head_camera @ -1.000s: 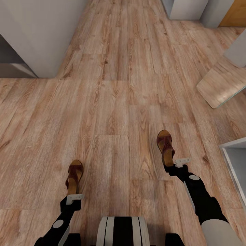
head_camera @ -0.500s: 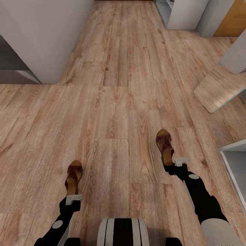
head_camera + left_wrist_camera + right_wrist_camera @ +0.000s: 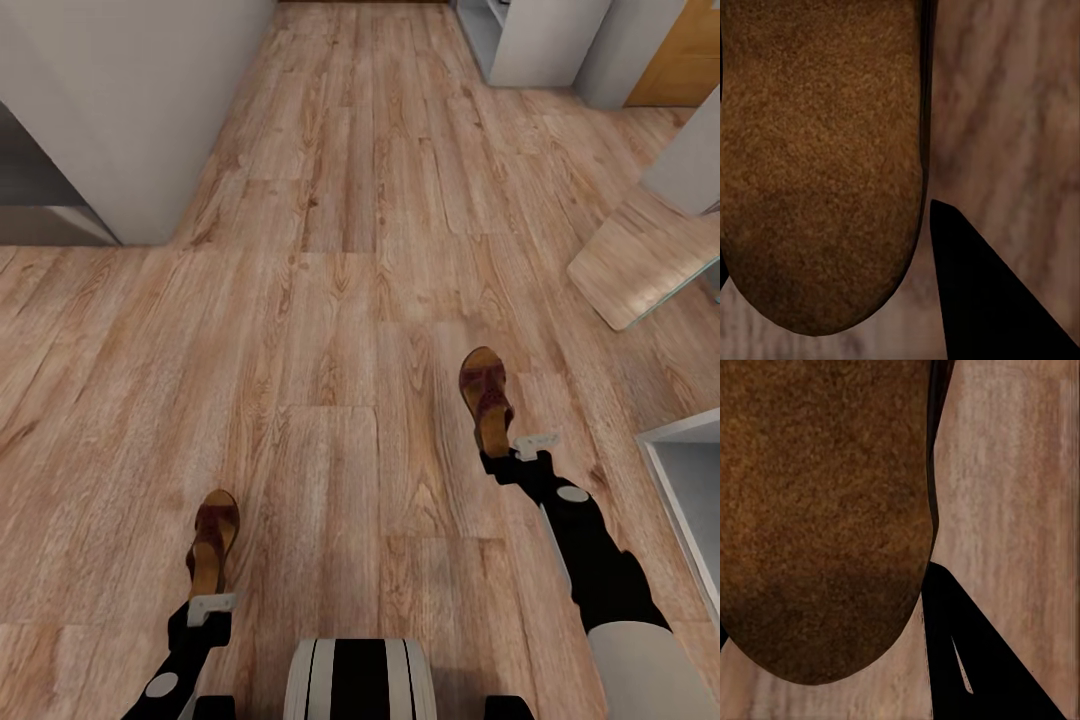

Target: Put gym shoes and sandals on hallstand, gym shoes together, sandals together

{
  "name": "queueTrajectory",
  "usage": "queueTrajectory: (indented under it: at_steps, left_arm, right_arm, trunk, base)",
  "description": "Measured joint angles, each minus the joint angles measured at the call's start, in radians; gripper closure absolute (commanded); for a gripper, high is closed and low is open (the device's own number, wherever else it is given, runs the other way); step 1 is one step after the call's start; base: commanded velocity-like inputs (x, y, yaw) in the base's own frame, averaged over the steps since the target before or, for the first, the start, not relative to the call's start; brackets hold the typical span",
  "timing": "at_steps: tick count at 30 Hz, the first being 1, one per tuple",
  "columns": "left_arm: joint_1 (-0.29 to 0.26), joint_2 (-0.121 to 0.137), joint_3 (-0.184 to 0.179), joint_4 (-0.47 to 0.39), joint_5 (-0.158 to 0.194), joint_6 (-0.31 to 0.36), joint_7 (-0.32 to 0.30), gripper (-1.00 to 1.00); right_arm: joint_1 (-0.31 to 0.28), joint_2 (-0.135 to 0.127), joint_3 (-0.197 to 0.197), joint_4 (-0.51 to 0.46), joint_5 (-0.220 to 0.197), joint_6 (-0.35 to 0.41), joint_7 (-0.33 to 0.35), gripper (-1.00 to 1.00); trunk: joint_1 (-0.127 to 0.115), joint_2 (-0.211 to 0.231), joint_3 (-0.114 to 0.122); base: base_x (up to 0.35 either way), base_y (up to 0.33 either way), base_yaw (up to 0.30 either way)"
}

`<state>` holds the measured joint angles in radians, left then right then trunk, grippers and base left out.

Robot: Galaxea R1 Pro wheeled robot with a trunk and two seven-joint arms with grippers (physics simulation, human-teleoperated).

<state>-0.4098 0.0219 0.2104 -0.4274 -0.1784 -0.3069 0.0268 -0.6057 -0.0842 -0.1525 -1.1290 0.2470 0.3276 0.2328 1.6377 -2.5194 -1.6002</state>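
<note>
Two dark brown strappy sandals with tan footbeds hang above the corridor floor (image 3: 340, 300). My left gripper (image 3: 205, 592) is shut on the heel end of the left sandal (image 3: 213, 530), low and near my base. Farther forward, my right gripper (image 3: 497, 452) is shut on the heel end of the right sandal (image 3: 486, 392). In each wrist view a tan footbed (image 3: 817, 157) (image 3: 821, 510) lies beside a black finger (image 3: 982, 300) (image 3: 982, 652). The gym shoes are out of view. I cannot tell whether the pale grey unit (image 3: 545, 40) at the far end is the hallstand.
A grey wall corner (image 3: 130, 120) juts in at the left. At the right, a tilted panel showing wood grain (image 3: 640, 260) leans out, and a pale grey unit's edge (image 3: 685, 470) stands close to my right arm. An orange-brown door (image 3: 690, 45) sits at the far right.
The camera shifted a little early on. Since then my left arm has drawn back toward my base with its sandal, and my right arm has pushed its sandal slightly forward.
</note>
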Motion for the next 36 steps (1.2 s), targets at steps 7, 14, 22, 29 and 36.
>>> queueTrajectory:
  at_steps: [7, 14, 22, 29, 36]
  left_arm:
    - [0.0, 0.002, 0.0, 0.012, -0.001, -0.014, 0.0, 1.0]
    - [0.001, 0.002, 0.005, 0.023, 0.002, -0.013, 0.0, 1.0]
    - [0.002, 0.002, 0.016, 0.031, 0.009, 0.004, 0.001, 1.0]
    - [0.002, 0.002, 0.0, 0.036, 0.002, 0.006, 0.001, 1.0]
    - [0.002, 0.002, -0.001, 0.046, 0.002, 0.005, 0.001, 1.0]
  right_arm:
    - [0.0, -0.006, 0.0, -0.012, 0.002, 0.0, -0.001, 1.0]
    - [0.002, -0.023, -0.002, -0.006, 0.003, -0.001, -0.001, 1.0]
    - [0.003, -0.031, -0.002, -0.006, 0.001, -0.002, -0.001, 1.0]
    - [0.004, -0.03, -0.002, -0.006, 0.001, -0.003, -0.001, 1.0]
    - [0.073, -0.027, -0.002, 0.001, 0.002, -0.013, -0.001, 1.0]
  trunk:
    - [0.0, 0.0, 0.0]
    - [0.0, 0.0, 0.007]
    - [0.0, 0.0, 0.019]
    - [-0.003, 0.002, 0.057]
    - [-0.006, 0.003, 0.094]
  base:
    - [0.0, 0.0, 0.0]
    - [0.0, 0.0, -0.051]
    - [0.0, 0.0, -0.079]
    - [0.0, 0.0, -0.076]
    - [0.0, 0.0, -0.017]
